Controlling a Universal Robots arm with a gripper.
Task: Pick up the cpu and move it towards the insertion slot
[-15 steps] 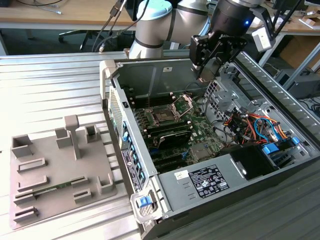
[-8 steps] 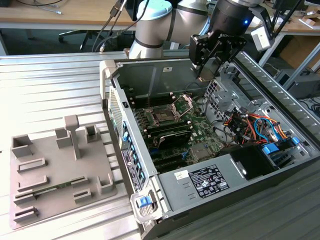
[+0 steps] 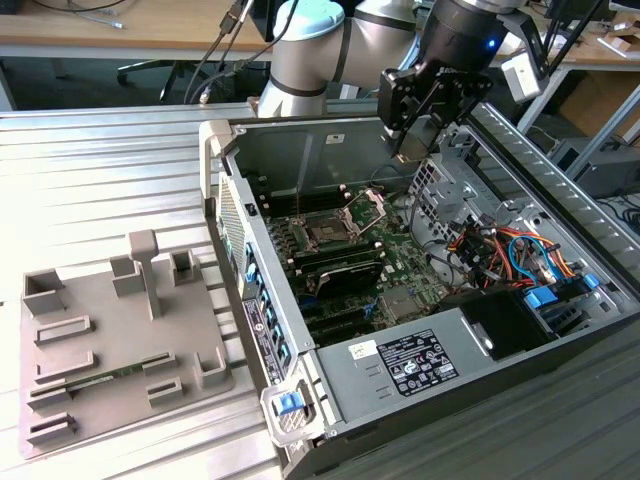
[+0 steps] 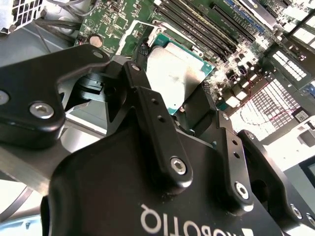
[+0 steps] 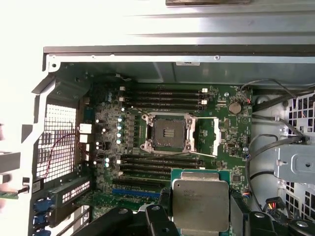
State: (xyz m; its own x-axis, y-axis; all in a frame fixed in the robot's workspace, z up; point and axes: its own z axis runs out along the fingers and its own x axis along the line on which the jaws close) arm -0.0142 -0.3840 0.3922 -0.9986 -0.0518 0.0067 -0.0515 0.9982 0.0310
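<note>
the gripper (image 5: 199,209) is clamped on the cpu (image 5: 201,205) above the motherboard, short of the insertion slot (image 5: 170,132); carrying it level and square to the socket seems wise.

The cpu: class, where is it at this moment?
The cpu is held between the fingers of the gripper, above the open computer case, short of the insertion slot on the green motherboard.

The insertion slot (image 3: 328,232) is located centrally within the computer case (image 3: 520,370); the grey tray (image 3: 100,400) is placed lower left of frame.
</note>
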